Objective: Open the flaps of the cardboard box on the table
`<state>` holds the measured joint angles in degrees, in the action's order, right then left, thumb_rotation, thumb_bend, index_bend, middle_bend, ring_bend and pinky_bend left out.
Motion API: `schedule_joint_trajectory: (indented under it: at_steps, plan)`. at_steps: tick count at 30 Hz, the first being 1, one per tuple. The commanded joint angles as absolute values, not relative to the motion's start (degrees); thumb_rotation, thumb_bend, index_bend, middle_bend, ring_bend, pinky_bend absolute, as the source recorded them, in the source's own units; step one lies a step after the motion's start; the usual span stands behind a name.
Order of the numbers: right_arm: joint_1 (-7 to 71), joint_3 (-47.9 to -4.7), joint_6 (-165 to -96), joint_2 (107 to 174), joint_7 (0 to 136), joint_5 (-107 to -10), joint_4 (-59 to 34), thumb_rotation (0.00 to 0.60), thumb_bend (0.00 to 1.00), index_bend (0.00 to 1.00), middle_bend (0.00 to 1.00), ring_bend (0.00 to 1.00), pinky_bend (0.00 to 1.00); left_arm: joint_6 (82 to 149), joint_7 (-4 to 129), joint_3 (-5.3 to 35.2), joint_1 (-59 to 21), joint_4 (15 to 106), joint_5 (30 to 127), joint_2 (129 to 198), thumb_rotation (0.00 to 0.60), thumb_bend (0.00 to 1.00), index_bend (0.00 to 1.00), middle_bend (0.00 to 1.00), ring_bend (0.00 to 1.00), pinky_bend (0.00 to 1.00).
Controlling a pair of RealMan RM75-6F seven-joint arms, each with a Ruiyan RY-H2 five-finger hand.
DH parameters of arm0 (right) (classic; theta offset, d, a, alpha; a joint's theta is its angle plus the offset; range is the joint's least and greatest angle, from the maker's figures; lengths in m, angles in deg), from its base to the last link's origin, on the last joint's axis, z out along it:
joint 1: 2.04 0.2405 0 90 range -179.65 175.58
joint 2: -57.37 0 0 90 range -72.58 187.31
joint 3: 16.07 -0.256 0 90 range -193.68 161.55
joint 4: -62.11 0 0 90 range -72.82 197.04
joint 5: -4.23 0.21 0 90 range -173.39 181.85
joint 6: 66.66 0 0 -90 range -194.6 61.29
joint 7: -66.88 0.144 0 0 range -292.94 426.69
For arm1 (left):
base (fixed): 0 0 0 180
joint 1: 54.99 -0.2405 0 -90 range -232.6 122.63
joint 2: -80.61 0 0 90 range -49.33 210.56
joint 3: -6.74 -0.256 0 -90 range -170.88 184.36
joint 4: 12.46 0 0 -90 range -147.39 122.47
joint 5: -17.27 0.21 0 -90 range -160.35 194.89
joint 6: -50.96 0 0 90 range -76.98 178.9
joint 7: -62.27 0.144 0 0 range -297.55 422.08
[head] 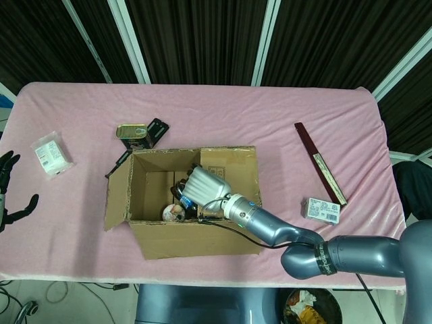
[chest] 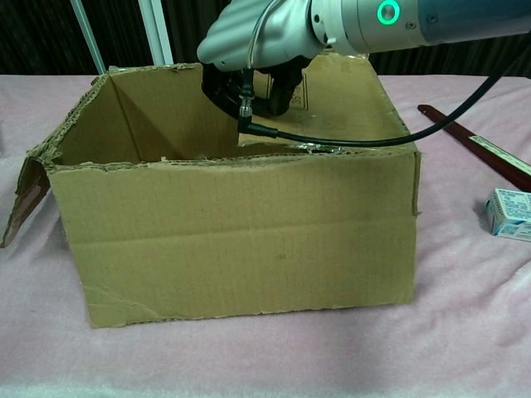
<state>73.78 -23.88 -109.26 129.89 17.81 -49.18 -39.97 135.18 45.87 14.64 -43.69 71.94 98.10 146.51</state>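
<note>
The cardboard box (head: 196,239) stands mid-table with its top open; in the chest view the box (chest: 241,240) fills much of the frame. Its left flap (head: 115,196) hangs outward. A printed flap (chest: 332,108) on the right side is folded down inside. My right hand (head: 204,183) reaches into the box from above. In the chest view, the right hand (chest: 257,37) curls its dark fingers (chest: 249,91) down at the printed flap's left edge. Whether they hold that edge is hidden. My left hand (head: 8,192) hovers at the table's far left edge, fingers spread, holding nothing.
A round item (head: 173,212) lies on the box floor. Behind the box sit a tin can (head: 133,131) and a black object (head: 157,128). A white packet (head: 52,154) lies at the left, a dark red strip (head: 319,162) and a small white carton (head: 322,210) at the right.
</note>
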Motion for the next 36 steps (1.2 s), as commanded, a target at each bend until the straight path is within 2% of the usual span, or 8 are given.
schedule_joint_trajectory:
  at_steps: [1, 11, 23, 36]
  plan:
    - [74.26, -23.17, -111.25, 127.24, 15.81, -48.25, -43.27, 0.6, 0.69, 0.52, 0.52, 0.38, 0.35, 135.17, 45.71, 14.69, -43.74, 72.06, 98.18, 146.51, 0.6, 0.31, 0.04, 0.01, 0.0, 0.02]
    - [74.78, -22.19, -114.88, 122.83, 12.33, -47.79, -49.14, 0.6, 0.68, 0.55, 0.51, 0.38, 0.34, 135.66, 45.66, 14.77, -43.97, 72.15, 98.97, 146.47, 0.6, 0.31, 0.04, 0.01, 0.0, 0.02]
    - [75.37, -19.91, -117.96, 116.78, 5.82, -45.68, -53.38, 0.6, 0.63, 0.49, 0.46, 0.33, 0.32, 135.95, 45.77, 14.74, -44.19, 72.3, 99.74, 146.26, 0.6, 0.31, 0.04, 0.01, 0.0, 0.02]
    - [74.59, -19.25, -120.16, 111.37, 3.66, -46.21, -56.78, 0.6, 0.59, 0.46, 0.45, 0.32, 0.32, 136.36, 46.03, 15.01, -44.39, 71.57, 99.72, 146.64, 0.6, 0.31, 0.04, 0.01, 0.0, 0.02]
